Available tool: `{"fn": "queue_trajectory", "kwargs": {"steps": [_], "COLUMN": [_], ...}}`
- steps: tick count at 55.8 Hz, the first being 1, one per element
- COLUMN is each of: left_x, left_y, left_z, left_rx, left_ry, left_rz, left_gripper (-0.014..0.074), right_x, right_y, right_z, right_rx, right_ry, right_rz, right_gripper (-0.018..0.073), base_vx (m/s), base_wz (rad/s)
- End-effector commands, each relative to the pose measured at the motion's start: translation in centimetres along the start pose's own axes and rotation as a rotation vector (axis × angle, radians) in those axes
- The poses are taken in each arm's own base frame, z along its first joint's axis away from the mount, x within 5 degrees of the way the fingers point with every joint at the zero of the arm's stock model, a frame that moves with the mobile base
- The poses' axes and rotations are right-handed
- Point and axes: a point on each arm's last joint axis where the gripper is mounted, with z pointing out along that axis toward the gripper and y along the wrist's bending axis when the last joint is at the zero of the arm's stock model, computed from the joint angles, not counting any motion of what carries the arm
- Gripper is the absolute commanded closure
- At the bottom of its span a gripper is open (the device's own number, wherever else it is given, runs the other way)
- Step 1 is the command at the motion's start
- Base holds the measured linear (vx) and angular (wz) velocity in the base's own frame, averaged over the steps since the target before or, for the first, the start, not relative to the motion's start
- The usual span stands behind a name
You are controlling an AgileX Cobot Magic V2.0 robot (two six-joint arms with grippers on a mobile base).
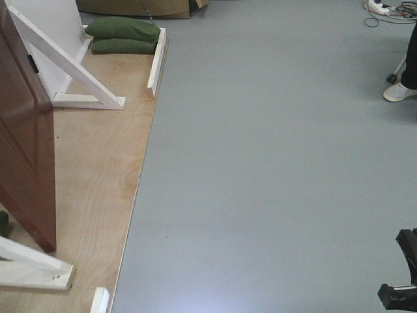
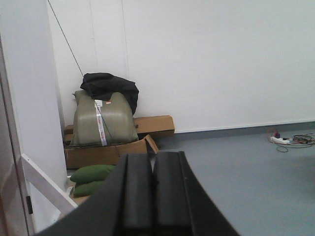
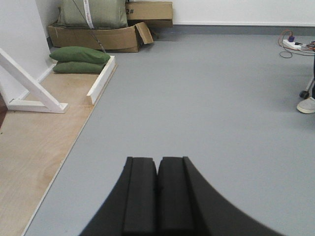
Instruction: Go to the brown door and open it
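The brown door (image 1: pixel 25 140) stands at the far left of the front view, on a plywood base (image 1: pixel 98 169), seen at an angle between white frame braces (image 1: pixel 65 62). No handle shows. My left gripper (image 2: pixel 153 158) is shut and empty, held in the air and pointing toward the back wall, with the white door frame (image 2: pixel 29 98) to its left. My right gripper (image 3: pixel 157 162) is shut and empty above the grey floor, to the right of the plywood base (image 3: pixel 34 132). A black part of an arm (image 1: pixel 401 277) shows at the front view's bottom right.
Green sandbags (image 1: pixel 122 36) lie on the far end of the base. Cardboard boxes (image 2: pixel 103 152) and a strapped olive bag (image 2: pixel 103 118) stand against the back wall. A person's shoe (image 1: pixel 399 91) and a power strip with cables (image 1: pixel 384 8) are at far right. The floor is grey (image 1: pixel 273 163).
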Motion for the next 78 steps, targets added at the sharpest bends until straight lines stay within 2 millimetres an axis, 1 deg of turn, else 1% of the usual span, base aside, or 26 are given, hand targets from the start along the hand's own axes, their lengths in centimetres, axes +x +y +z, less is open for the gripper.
{"fn": "queue_trajectory", "kwargs": {"steps": [1, 53, 78], "left_x": [-1.42, -1.42, -1.42], "left_y": [-0.08, -0.08, -0.08], "left_z": [-0.17, -0.17, -0.17], "left_rx": [0.008, 0.008, 0.008], "left_ry": [-0.109, -0.109, -0.109], "left_rz": [-0.009, -0.009, -0.009], "left_gripper": [0.0530, 0.0530, 0.0530], "right_x": [-0.59, -0.59, -0.59], "right_y": [-0.04, -0.04, -0.04], "right_z": [-0.01, -0.01, -0.01], "right_rx": [0.003, 0.003, 0.003], "right_ry": [-0.079, -0.079, -0.079], "right_rz": [-0.010, -0.010, -0.010], "right_gripper": [0.0559, 0.0559, 0.0559], "base_vx": [0.42, 0.40, 0.21], "base_wz": [0.05, -0.01, -0.03]}}
